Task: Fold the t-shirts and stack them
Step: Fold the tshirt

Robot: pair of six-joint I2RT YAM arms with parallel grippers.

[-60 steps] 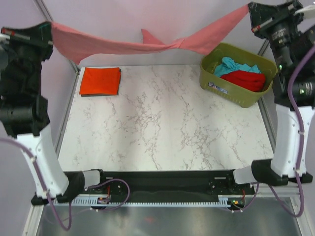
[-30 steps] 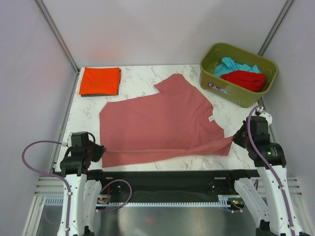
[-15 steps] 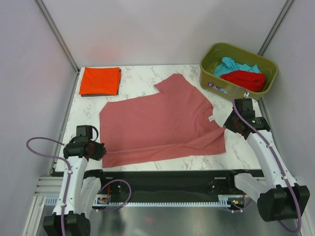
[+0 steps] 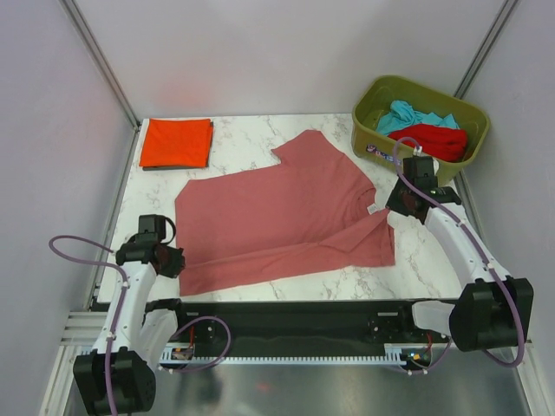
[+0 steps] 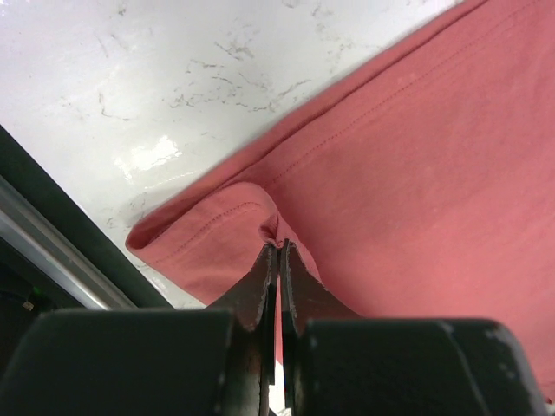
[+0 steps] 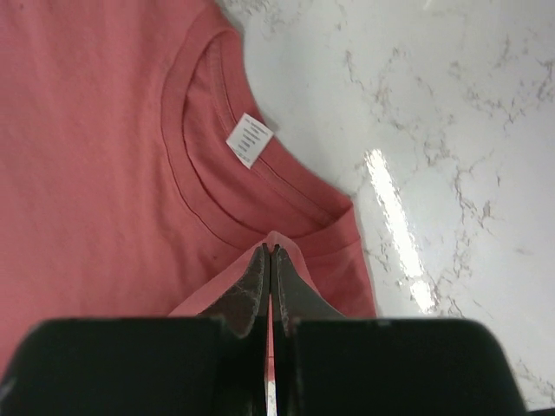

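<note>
Right gripper (image 4: 392,204) has moved away from the near edge and inward since a second ago, dragging the pink t-shirt (image 4: 277,217)'s right-hand shoulder with it. The cloth at the shirt's near right corner now lies slightly further in. Left gripper (image 4: 179,262) has barely shifted.

Near edge, left: the left gripper sits low at the shirt's near-left corner. Wrist view: jaws pressed together on a pinch of hem, with the cloth puckered up between the fingertips (image 5: 260,282) and the corner curled over beside them.

Mid table: the pink t-shirt lies spread mostly flat, front up, its length running left to right, hem at the left, collar at the right, one sleeve pointing toward the far side. A crease runs across its near part.

Right side, further back: the right gripper's jaws are clamped on a fold of cloth just beside the collar. The white neck label (image 6: 249,139) shows inside the neckline.

Far left corner: the orange-red t-shirt (image 4: 176,143), folded into a square, well apart from the pink one.

Far right corner: the olive-green bin (image 4: 408,163) holds the teal t-shirt (image 4: 403,113) and the red t-shirt (image 4: 434,140), both bunched.
</note>
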